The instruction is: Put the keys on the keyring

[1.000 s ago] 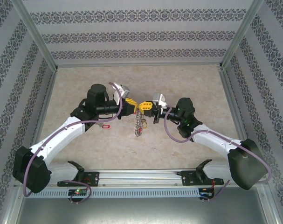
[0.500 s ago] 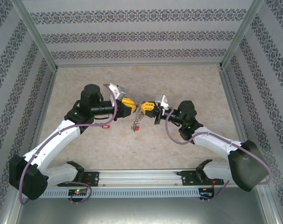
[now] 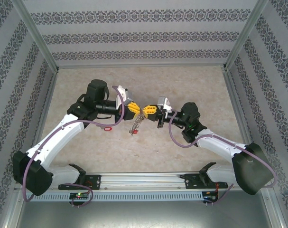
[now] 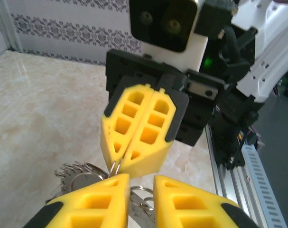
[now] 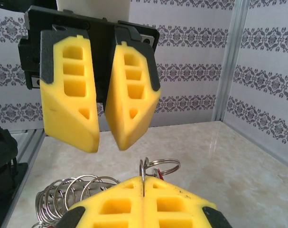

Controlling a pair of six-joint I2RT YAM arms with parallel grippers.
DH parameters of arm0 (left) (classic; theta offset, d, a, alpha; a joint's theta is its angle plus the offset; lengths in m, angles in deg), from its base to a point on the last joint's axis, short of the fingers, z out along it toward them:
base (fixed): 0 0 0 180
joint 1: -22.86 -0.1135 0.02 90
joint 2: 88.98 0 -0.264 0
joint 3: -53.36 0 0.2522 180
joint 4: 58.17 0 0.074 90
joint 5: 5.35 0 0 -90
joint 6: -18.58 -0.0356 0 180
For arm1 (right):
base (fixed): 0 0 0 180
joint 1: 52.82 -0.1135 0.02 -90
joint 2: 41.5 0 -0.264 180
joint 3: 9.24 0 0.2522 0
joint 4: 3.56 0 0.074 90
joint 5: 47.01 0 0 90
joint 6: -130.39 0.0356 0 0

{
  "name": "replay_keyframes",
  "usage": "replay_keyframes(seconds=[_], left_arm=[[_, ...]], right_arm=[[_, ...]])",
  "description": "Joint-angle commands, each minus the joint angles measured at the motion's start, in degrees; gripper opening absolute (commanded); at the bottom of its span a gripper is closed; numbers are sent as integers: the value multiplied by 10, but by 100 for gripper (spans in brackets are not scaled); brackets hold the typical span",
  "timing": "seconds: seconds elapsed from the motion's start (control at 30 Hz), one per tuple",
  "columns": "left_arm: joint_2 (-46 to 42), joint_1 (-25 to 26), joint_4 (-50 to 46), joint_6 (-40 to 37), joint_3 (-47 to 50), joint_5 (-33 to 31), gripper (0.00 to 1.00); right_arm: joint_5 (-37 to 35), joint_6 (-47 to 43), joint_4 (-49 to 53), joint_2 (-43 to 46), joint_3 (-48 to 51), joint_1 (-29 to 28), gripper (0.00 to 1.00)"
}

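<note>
The keyring (image 3: 136, 122) is a bunch of grey wire loops that hangs between the two grippers above the table. My right gripper (image 3: 147, 110) is shut on one thin wire loop of it (image 5: 143, 172), which stands up out of the closed fingertips (image 5: 143, 183). More loops (image 5: 70, 191) fan out to the left, and a small ring (image 5: 163, 166) lies to the right. My left gripper (image 3: 133, 110) faces it tip to tip, open, with nothing gripped (image 5: 107, 142). Rings (image 4: 143, 194) show below its gap (image 4: 141, 183). Keys (image 3: 133, 131) dangle at the bunch's lower end, one with a red tag.
A small red item (image 3: 108, 128), apparently a red-tagged key, lies on the marble-patterned table (image 3: 191, 80) under the left forearm. Patterned walls close the back and sides. A metal rail (image 3: 144, 179) runs along the near edge.
The left gripper drew back a little, then came up to the right gripper's tips again with its jaws narrower. The dangling bunch swung left. The right gripper stayed shut.
</note>
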Motion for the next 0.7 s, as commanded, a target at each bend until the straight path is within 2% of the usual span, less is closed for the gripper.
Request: replay_keyframes(seconds=[0.0,0.1,0.3,0.53,0.6,0.67], left_arm=[[6,9,-55,-64,-22,23,17],[12,13,-63,-71,-25,24,11],[24,16,-70,-78,-32,25,8],[23,16,-102,-101,-44,21,8],[12,8,-134,-126,-44,44,10],[-6,-7,-118,-110,-22,73,15]], right_arm=[[28,5,-38,4,-23,-2,0],[33,4,-38,-1,-28,-4,0],[44,4,-36,-5,-33,-8,0],[49,-6,-21,1,-30,-9,0],[51,-18,-7,4,-31,-11,0],[49,-27,3,6,-33,-15,0]])
